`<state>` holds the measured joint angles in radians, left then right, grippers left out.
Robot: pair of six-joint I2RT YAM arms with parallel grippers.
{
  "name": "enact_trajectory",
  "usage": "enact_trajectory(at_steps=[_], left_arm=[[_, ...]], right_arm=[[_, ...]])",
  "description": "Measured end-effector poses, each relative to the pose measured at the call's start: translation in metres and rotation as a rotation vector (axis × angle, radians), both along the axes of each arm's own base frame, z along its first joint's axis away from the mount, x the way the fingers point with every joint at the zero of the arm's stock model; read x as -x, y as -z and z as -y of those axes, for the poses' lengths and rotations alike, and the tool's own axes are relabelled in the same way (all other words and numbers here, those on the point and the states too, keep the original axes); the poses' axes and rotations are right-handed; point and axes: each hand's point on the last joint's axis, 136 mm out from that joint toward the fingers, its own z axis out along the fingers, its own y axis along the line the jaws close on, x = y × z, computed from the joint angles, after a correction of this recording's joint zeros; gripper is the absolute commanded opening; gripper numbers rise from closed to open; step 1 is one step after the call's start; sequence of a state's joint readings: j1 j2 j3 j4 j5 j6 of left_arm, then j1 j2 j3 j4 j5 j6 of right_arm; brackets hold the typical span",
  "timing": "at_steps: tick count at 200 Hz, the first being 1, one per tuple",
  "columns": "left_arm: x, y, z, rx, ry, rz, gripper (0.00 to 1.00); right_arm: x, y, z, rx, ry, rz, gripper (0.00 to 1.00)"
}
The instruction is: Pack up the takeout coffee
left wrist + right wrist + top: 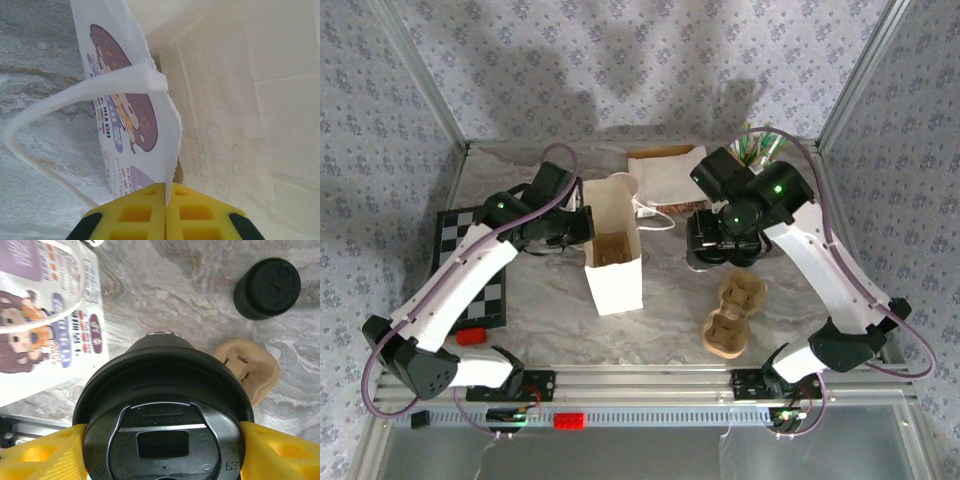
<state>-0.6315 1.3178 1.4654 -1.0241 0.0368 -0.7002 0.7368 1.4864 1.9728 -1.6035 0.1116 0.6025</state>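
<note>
The left gripper has its yellow fingers pressed together on the top edge of the tall white paper bag with a cartoon print. It pinches one wall beside the looped paper handle. The right gripper is closed around the takeout coffee, a paper cup under a black plastic lid, just right of the bag and apparently low over the marbled table. The cup's body is mostly hidden, so the firmness of the grip cannot be read. The step in hand is most likely loading. The right arm should lift the cup upright above the bag's rim and centre it over the open mouth, clear of the handle. It should then descend straight and release only once the cup rests on the bag's floor.
</note>
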Motion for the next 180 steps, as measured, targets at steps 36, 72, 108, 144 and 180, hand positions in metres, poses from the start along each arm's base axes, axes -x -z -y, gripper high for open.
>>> enact_trajectory(at_steps=[36, 72, 108, 144, 180], left_arm=[[-0.001, -0.005, 0.009, 0.013, -0.005, 0.003, 0.01], [0.001, -0.005, 0.018, 0.011, -0.002, 0.002, 0.00], [-0.003, -0.007, 0.021, -0.002, -0.011, 0.014, 0.00], [-0.010, -0.010, 0.019, -0.023, -0.031, 0.035, 0.00], [-0.012, -0.009, 0.018, -0.030, -0.039, 0.035, 0.00]], right_arm=[[-0.002, -0.042, -0.013, -0.092, -0.035, 0.118, 0.67], [0.001, -0.078, -0.027, -0.180, -0.088, 0.202, 0.65], [0.005, -0.091, -0.034, -0.224, -0.117, 0.225, 0.65], [0.013, -0.097, -0.036, -0.258, -0.139, 0.223, 0.65], [0.028, -0.103, -0.032, -0.289, -0.167, 0.229, 0.65]])
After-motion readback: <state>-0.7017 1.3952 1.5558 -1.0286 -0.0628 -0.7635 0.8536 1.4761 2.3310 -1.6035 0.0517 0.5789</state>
